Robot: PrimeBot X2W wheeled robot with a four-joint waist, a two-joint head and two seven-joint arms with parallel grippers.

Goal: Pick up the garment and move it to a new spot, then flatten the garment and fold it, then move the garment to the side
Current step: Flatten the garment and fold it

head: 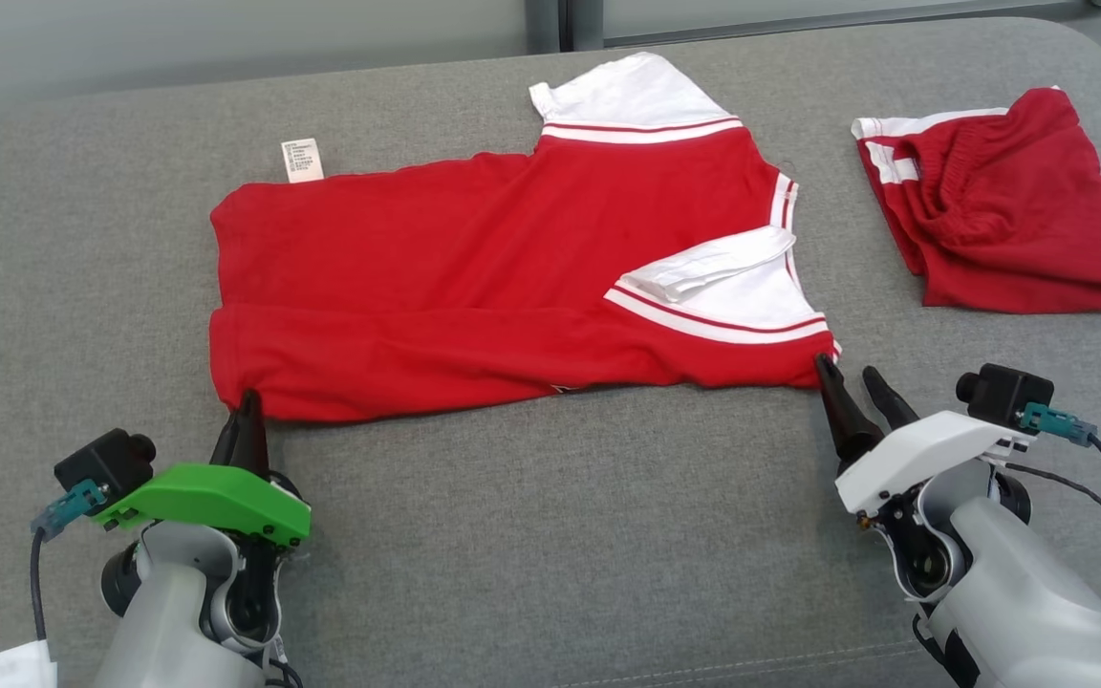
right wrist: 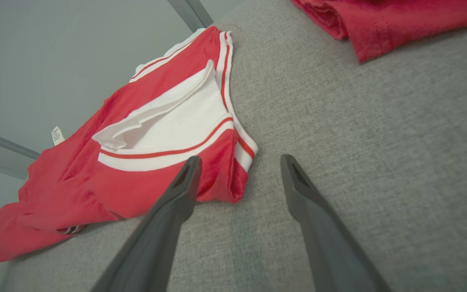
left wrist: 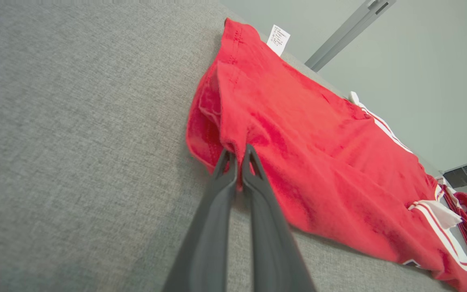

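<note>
One garment (head: pixel 474 248) corner sits clamped in the left pincer (head: pixel 249 403); right pincer (head: pixel 842 368) gapes beside another.

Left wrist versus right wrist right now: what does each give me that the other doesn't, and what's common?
Left wrist view: the left gripper pinched shut on the red shirt at its hem corner. Right wrist view: the right gripper open at the shirt's sleeve-side corner, not clamped. Both: the shirt, its white care label, the folded red garment and the grey cushion.
</note>
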